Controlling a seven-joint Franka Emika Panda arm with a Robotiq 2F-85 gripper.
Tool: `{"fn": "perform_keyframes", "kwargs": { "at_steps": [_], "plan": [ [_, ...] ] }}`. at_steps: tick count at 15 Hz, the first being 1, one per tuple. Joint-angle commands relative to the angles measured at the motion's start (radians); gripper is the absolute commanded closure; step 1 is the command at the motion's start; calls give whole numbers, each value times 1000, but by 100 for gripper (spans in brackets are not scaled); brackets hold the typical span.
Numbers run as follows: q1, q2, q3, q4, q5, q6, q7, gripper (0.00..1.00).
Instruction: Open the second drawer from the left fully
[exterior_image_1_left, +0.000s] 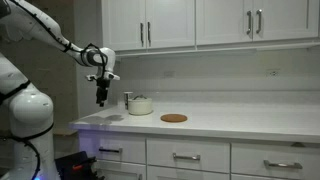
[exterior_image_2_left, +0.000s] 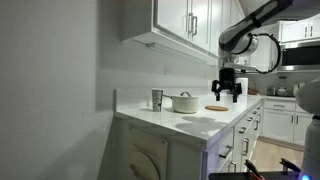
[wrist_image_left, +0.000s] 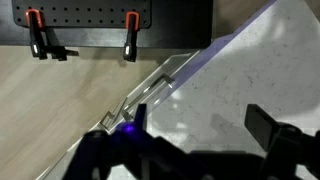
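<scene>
The second drawer from the left (exterior_image_1_left: 187, 157) is a white panel front with a short silver bar handle, and it sits shut under the counter. My gripper (exterior_image_1_left: 100, 98) hangs open and empty above the counter's left end, up and to the left of that drawer. It is also in an exterior view (exterior_image_2_left: 227, 92). In the wrist view the open fingers (wrist_image_left: 200, 118) frame the bare white counter near its front edge. A silver bar handle (wrist_image_left: 143, 92) shows just beyond that edge; I cannot tell which drawer it belongs to.
A narrower drawer (exterior_image_1_left: 110, 152) and a wider drawer (exterior_image_1_left: 283, 163) flank the task drawer. On the counter are a white lidded pot (exterior_image_1_left: 140, 104), a cup (exterior_image_1_left: 127, 100) and a round cork trivet (exterior_image_1_left: 173, 118). Wall cabinets hang above. The black top of the robot's stand, with orange clamps (wrist_image_left: 80, 20), is at the arm's base.
</scene>
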Motion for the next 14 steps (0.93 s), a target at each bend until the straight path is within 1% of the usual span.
{"fn": "perform_keyframes", "kwargs": {
  "at_steps": [1,11,14],
  "plan": [
    [-4,0,3,1,1,-2,-2,0],
    [-4,0,3,1,1,-2,-2,0],
    [-32,26,-5,9,-18,12,9,0]
  ]
}}
